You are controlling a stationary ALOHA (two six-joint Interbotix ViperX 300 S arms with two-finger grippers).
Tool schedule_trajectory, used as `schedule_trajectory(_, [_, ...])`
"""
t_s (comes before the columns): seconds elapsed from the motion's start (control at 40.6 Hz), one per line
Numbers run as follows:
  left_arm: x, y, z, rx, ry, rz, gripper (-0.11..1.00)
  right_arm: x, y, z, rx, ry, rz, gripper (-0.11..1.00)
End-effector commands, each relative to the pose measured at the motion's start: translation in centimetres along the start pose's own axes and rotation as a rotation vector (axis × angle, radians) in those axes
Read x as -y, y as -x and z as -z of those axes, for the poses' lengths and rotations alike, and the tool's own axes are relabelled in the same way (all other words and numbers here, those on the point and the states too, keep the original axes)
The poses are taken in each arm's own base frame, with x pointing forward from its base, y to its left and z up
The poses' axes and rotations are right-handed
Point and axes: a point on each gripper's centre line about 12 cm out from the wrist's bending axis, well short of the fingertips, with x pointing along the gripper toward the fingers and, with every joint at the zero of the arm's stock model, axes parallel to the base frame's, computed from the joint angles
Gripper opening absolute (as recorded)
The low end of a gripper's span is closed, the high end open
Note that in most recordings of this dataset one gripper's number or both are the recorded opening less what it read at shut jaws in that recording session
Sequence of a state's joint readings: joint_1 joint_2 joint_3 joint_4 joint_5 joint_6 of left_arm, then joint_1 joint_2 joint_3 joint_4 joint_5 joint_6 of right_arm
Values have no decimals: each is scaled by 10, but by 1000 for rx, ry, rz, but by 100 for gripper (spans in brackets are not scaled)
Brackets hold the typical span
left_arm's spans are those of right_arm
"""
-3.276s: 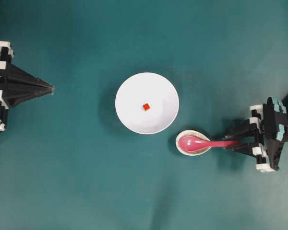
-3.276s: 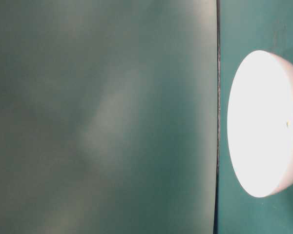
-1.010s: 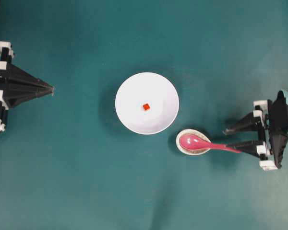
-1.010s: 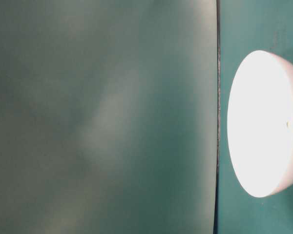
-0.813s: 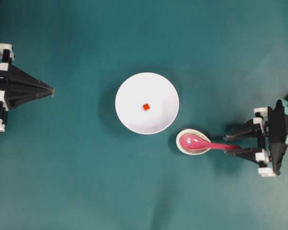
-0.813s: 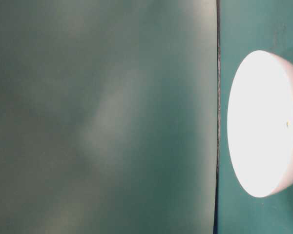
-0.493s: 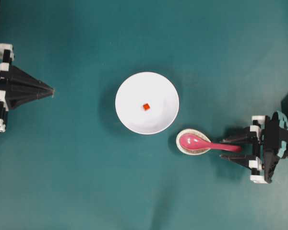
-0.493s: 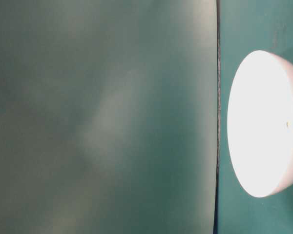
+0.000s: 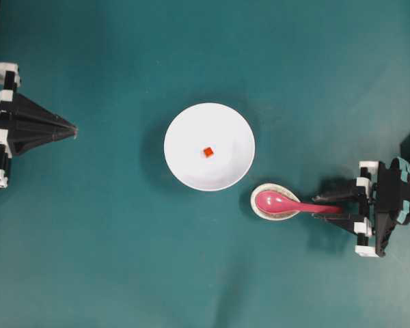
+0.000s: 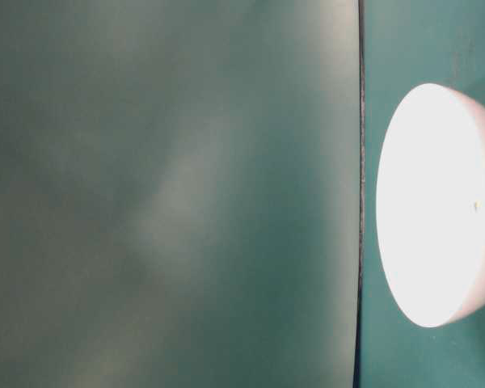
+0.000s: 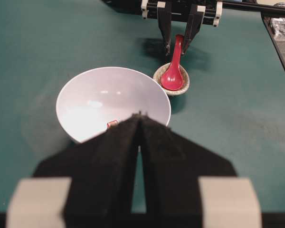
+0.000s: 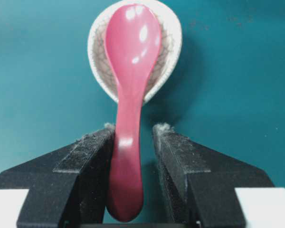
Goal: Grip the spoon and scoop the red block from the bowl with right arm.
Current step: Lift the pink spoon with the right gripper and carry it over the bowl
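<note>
A: Where is the glossy pink-red plastic spoon [image 12: 129,95] found?

B: Its oval scoop is seen resting in a small speckled grey oval dish [image 12: 173,45], just beside the lower right rim of the large round plain white bowl [image 9: 184,164] on the teal table [image 9: 123,260]. The straight handle is pointed away from the bowl, towards the right gripper [image 12: 133,180].

A: And how are that gripper's jaws set?

B: The handle is flanked on both sides by the black fingers [image 12: 83,166]. In the right wrist view the left finger is seen against the handle, while a narrow gap is left at the right one. The jaws are therefore partly open, and no firm grip on the spoon can be made out.

A: Where is the tiny red-orange cube [image 9: 208,152] located?

B: It is seen lying inside the bowl, near its middle, well apart from the spoon.

A: What of the left gripper [image 11: 140,116]?

B: Its wedge-shaped fingers are brought together with only a thin slit between them. Nothing is held, and it is kept well apart from the bowl at the table's left edge.
</note>
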State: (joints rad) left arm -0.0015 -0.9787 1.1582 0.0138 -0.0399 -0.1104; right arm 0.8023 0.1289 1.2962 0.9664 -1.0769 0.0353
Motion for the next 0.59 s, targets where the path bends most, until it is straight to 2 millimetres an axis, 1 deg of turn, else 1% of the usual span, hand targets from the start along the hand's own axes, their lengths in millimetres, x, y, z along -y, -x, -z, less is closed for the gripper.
schedule_trajectory(0.0, [1,-2,-9,22,-1,1,0,-3,1,-3,16,-4,-10,42])
schedule_trajectory(0.148, [1,-2,-9,22,-3,1,0,-3,1,-3,18,3,-11,38])
schedule_trajectory(0.32, [1,-2,-9,22,-3,1,0,-4,0,-5,30,31,-13,25])
schedule_trajectory(0.394, [1,-2,-9,22,-3,1,0,-6,0,-7,40,34,-16,22])
schedule_trajectory(0.468, [1,-2,-9,22,-3,1,0,-11,0,-16,77,16,-30,22])
schedule_trajectory(0.542, [1,-2,-11,31,-3,2,0,-16,2,-31,137,-15,-45,22])
schedule_trajectory(0.567, [1,-2,-12,34,-3,2,0,-18,2,-40,167,-33,-51,22])
